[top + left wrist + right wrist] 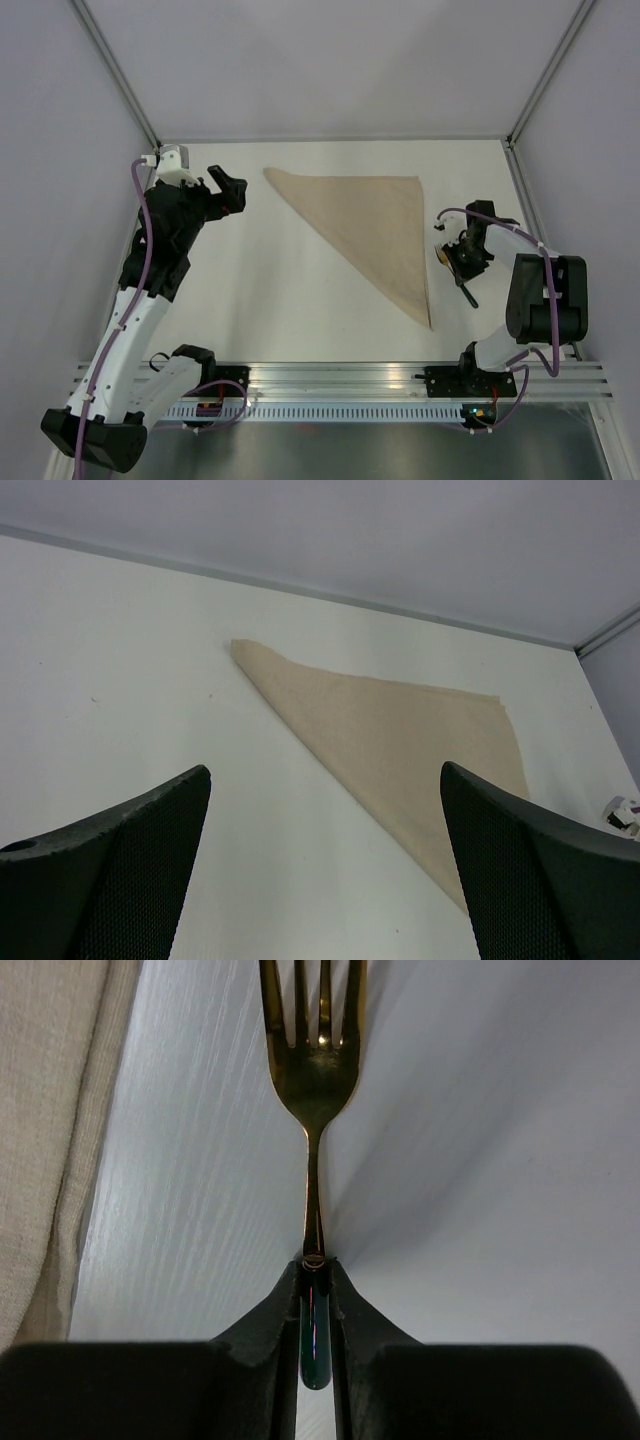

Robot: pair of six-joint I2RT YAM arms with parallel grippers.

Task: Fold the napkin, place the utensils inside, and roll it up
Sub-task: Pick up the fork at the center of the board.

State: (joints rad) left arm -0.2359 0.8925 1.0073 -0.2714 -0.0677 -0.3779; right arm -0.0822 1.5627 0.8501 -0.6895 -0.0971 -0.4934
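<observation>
The beige napkin [370, 225] lies flat in the middle of the table, folded into a triangle; it also shows in the left wrist view [400, 740] and at the left edge of the right wrist view [50, 1110]. My right gripper [462, 255] is just right of the napkin and is shut on the fork's dark green handle [315, 1330]. The fork [312, 1070] points its gold tines away from the jaws, low over the table; its handle end [468, 295] sticks out toward the near edge. My left gripper [232, 190] is open and empty, raised left of the napkin's far-left corner [325, 770].
White walls and a metal frame enclose the table at the back and sides [330, 140]. The metal rail [330, 385] with both arm bases runs along the near edge. A purple cable of the right arm shows at the far right [622, 813].
</observation>
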